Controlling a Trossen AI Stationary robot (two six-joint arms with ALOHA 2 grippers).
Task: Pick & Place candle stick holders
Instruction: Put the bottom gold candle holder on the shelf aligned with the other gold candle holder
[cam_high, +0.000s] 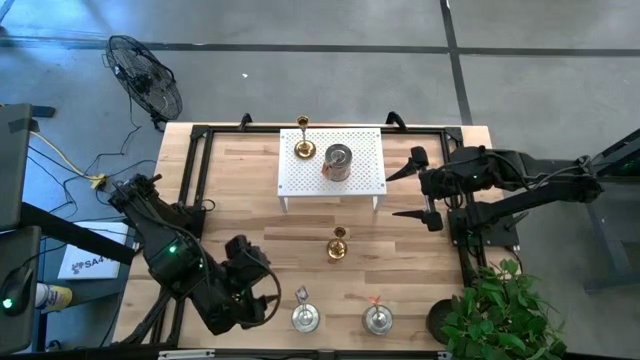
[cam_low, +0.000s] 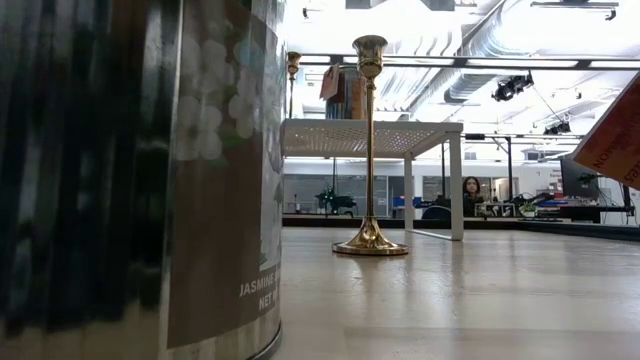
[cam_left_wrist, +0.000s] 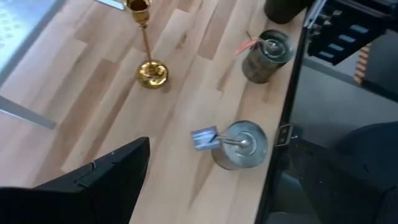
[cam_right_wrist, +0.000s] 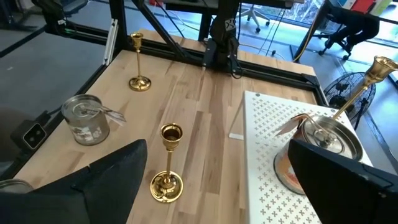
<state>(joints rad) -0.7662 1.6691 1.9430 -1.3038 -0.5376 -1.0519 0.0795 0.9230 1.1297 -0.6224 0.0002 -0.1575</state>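
high view: a gold holder (cam_high: 304, 148) and a silver tin (cam_high: 338, 162) sit on the white rack (cam_high: 365, 175) at top centre; another gold holder (cam_high: 337, 246) stands mid-table. left gripper (cam_high: 262, 292) lower left, right gripper (cam_high: 412, 188) right, fingers released, empty.

low view: the gold holder (cam_low: 369, 150) stands upright, centre.

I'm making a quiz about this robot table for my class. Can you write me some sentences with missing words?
1. The white rack holds a gold holder and a tin that is ___ in colour.
2. The middle gold holder, on the bare wood, stands ___.
3. On the wood, not on the rack, stand ___ silver tins.

Missing words: silver; upright; two
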